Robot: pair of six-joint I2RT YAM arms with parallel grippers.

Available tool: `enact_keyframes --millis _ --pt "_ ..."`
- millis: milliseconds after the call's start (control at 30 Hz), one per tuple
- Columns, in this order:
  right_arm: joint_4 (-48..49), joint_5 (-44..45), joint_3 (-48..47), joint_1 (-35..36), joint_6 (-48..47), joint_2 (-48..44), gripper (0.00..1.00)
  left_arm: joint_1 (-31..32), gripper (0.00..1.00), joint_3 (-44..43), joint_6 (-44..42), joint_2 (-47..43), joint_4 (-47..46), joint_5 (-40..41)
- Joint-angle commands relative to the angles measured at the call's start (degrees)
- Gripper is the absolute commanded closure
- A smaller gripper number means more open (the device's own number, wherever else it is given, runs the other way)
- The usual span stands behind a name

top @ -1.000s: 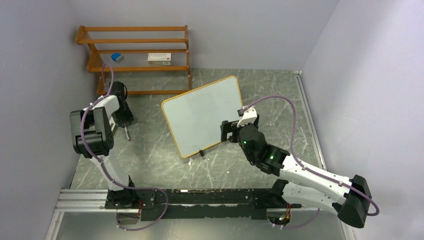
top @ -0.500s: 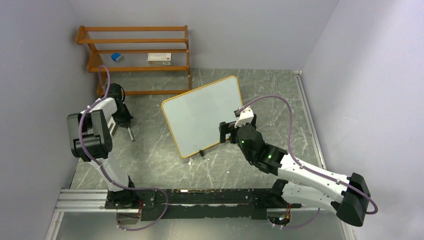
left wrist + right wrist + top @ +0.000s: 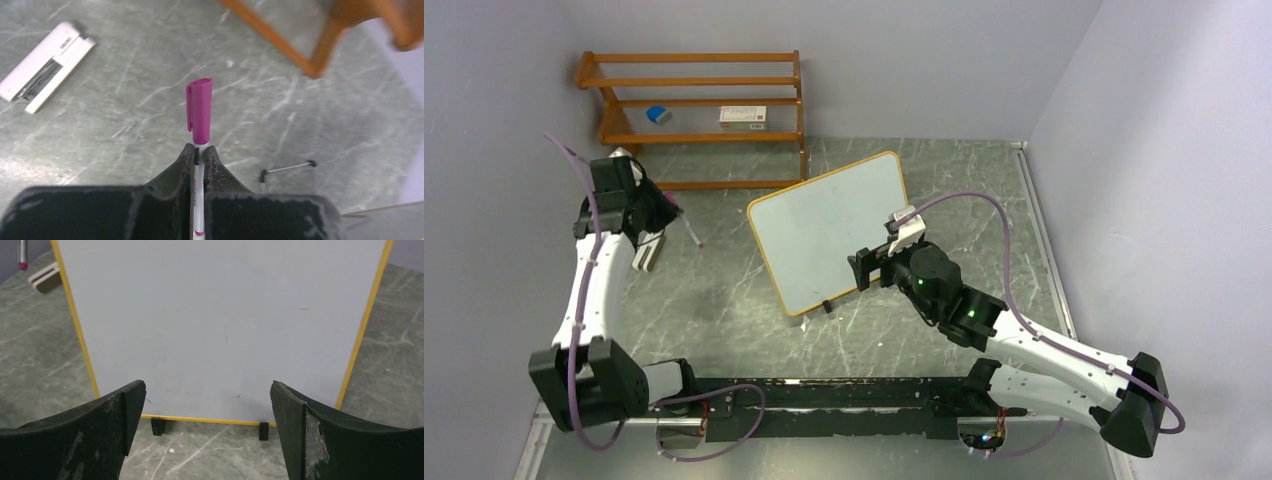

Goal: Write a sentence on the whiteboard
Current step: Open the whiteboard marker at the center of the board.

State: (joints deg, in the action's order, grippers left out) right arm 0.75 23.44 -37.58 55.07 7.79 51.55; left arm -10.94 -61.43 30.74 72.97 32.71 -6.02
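1x whiteboard [image 3: 829, 235], 1x pen [image 3: 199, 110], 1x stapler [image 3: 45, 67]

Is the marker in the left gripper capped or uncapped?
Capped: a magenta clip cap covers the end of the thin white marker pinched by the left gripper.

My left arm [image 3: 587, 290] reaches far forward along the left side, elbow folded back beside its base, wrist turned inward. The left gripper [image 3: 199, 150] is pinched tight on a marker [image 3: 199, 107], whose purple cap sticks out past the fingertips. My right arm [image 3: 1044, 350] stretches forward and inward, low. The right gripper [image 3: 207, 390] sits level, jaws spread wide and holding nothing.
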Motion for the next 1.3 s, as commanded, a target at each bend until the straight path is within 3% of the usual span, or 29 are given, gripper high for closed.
enact_keyframes --millis 0,233,400,633,867,1100,1267 --pt "2.1 -4.3 -3.3 -0.3 0.4 -0.8 0.0 -0.4 0.95 -4.3 7.0 -7.7 1.6 -6.3" --pt "9.7 -11.7 -2.4 -0.3 2.0 -2.5 0.0 0.4 0.95 -11.6 11.6 -14.6 2.7 -11.7" --pt "18.3 -18.0 -0.3 -0.3 1.0 -2.8 0.0 4.4 0.95 -9.5 18.8 -15.0 -1.7 -17.1" --pt "28.5 -18.2 -0.4 -0.1 -0.9 3.0 0.0 20.6 0.95 -2.0 33.5 -19.1 -15.3 -6.1" --pt "37.1 -19.7 -2.0 0.6 -2.1 6.2 0.0 32.4 0.95 4.6 43.8 -20.6 -25.4 5.1" --pt "41.1 -18.1 -4.8 0.8 -1.3 10.0 0.03 42.4 0.95 4.2 45.6 -16.0 -31.9 10.5" --pt "44.5 -13.0 -6.2 0.7 -1.5 13.9 0.07 45.9 0.95 5.3 46.9 -14.4 -36.7 12.3"
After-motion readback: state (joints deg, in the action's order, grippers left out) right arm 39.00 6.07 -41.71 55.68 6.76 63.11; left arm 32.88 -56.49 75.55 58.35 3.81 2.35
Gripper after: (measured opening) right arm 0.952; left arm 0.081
